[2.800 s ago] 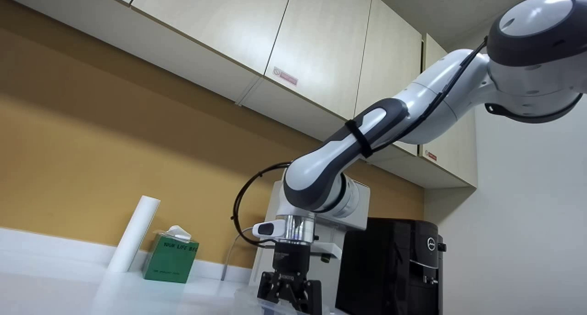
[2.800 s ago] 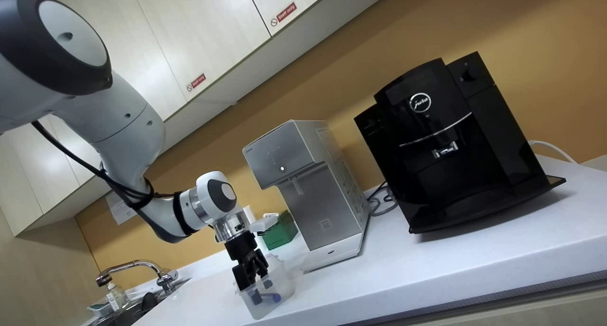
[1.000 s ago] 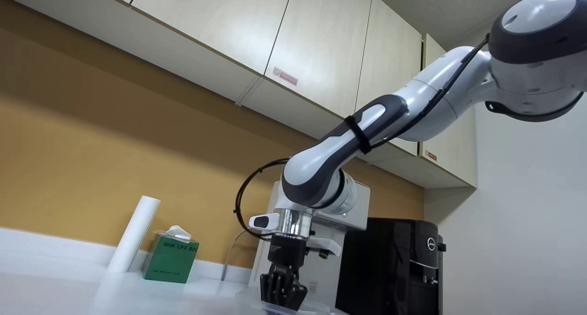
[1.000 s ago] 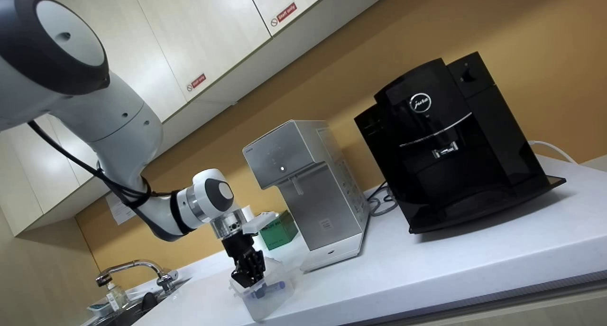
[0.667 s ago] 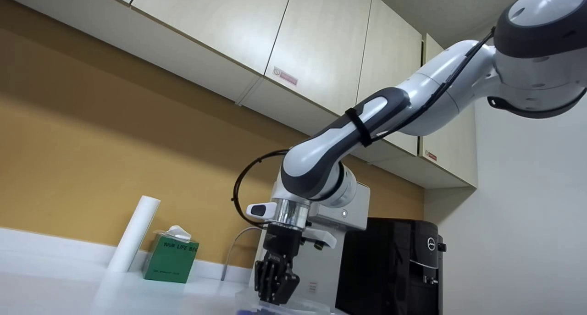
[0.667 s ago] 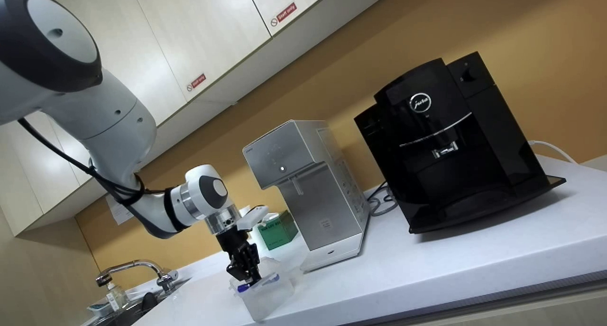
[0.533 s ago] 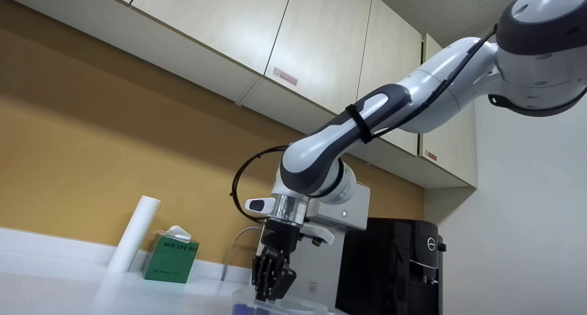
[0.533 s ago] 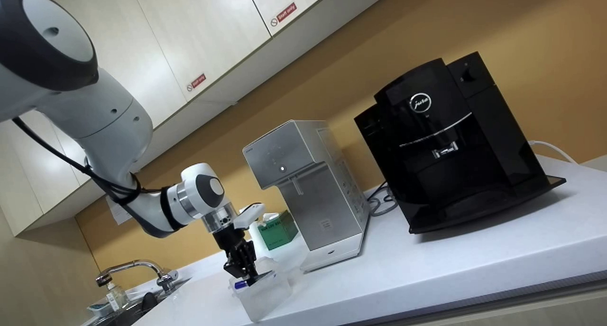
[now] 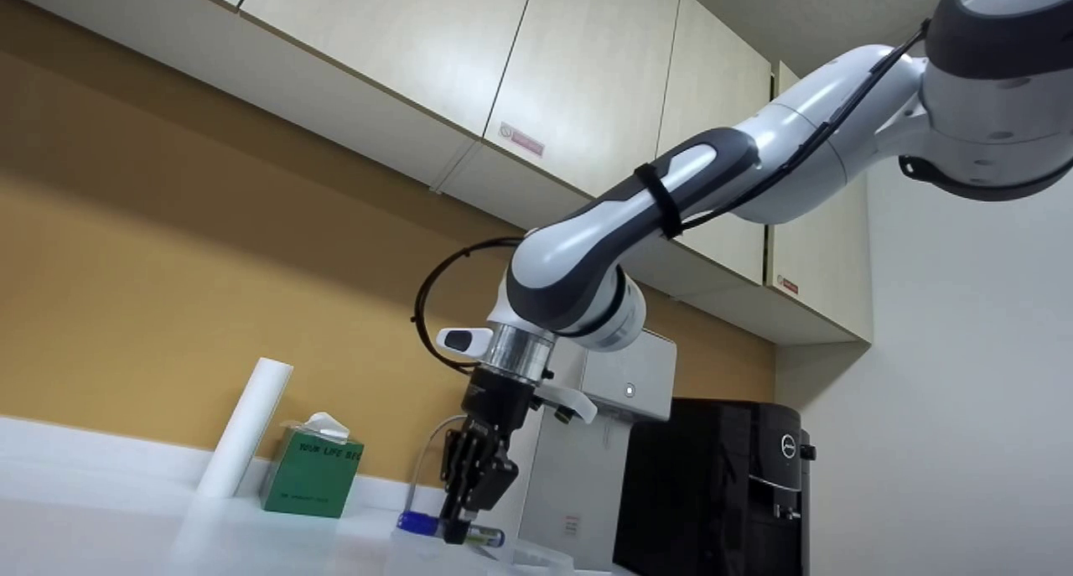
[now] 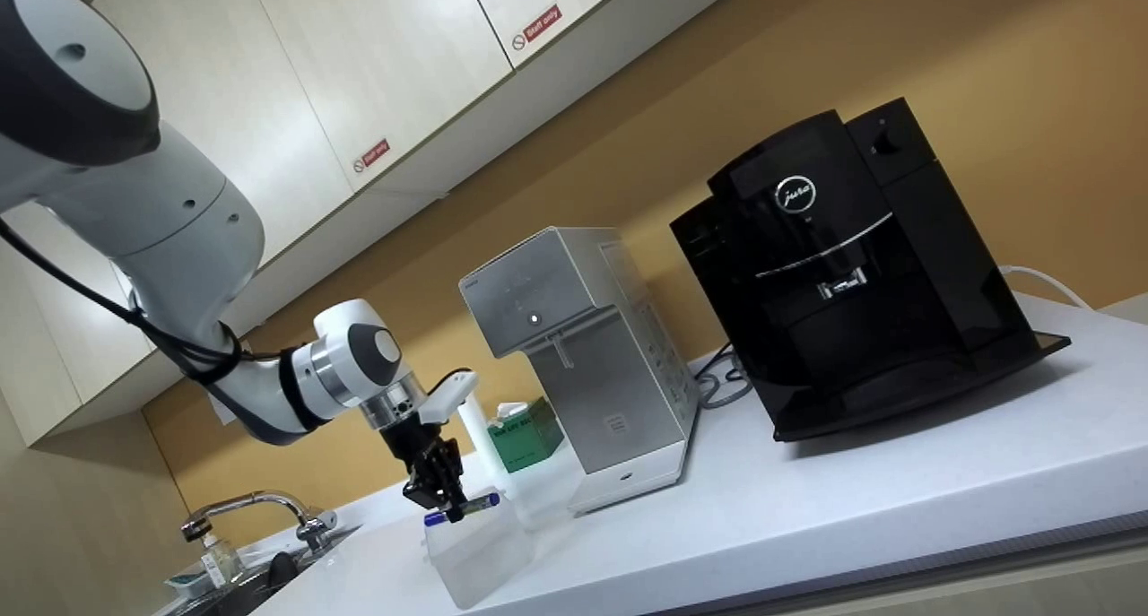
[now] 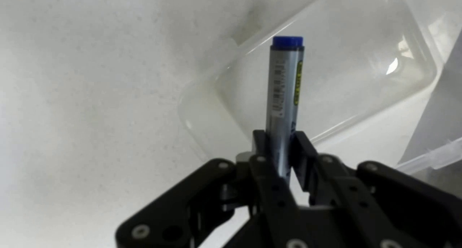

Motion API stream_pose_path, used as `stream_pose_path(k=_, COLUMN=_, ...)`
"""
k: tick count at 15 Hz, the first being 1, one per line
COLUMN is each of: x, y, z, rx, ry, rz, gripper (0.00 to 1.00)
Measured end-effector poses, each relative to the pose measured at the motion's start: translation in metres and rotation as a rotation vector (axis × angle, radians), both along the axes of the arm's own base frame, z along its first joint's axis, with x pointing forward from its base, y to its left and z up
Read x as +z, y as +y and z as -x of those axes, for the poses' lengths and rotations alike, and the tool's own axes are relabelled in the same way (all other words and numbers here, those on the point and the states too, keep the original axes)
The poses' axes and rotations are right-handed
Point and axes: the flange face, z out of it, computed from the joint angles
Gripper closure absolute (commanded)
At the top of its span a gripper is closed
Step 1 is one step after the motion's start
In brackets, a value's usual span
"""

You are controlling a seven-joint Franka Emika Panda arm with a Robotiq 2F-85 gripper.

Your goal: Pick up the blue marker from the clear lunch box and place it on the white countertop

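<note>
I have the slim black fingers point(image 11: 304, 154) pinched nearly together, angled downward in both exterior views; above them sits the silver cylindrical wrist collar point(image 9: 518, 352), and beyond, my white-and-dark-grey jointed arm point(image 9: 729, 157) slopes up and away.

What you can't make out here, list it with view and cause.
Blue marker, one end: wrist view, hidden by the jaws.
Barcode, digits: wrist view, too blurred.
Clear lunch box, lower part: an exterior view, cut off by the bottom edge.
Robot arm, base: both exterior views, cut off by picture edges.
</note>
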Motion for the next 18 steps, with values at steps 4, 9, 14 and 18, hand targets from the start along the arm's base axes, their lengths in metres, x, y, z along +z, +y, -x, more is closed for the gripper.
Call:
stream_pose_path(k=4, x=0.007, y=0.008, z=-0.002, rx=0.006, ry=-0.029, rz=-0.006, gripper=0.95)
stream_pose_path(k=9, x=0.023, y=0.017, z=-0.008, rx=0.031, ry=-0.076, rz=-0.018, gripper=0.95)
stream_pose_path(k=14, x=0.053, y=0.027, z=-0.012, rx=0.056, ry=-0.147, rz=-0.024, gripper=0.95)
stream_pose_path(k=18, x=0.058, y=0.024, z=-0.011, rx=0.038, ry=-0.150, rz=0.009, gripper=0.95)
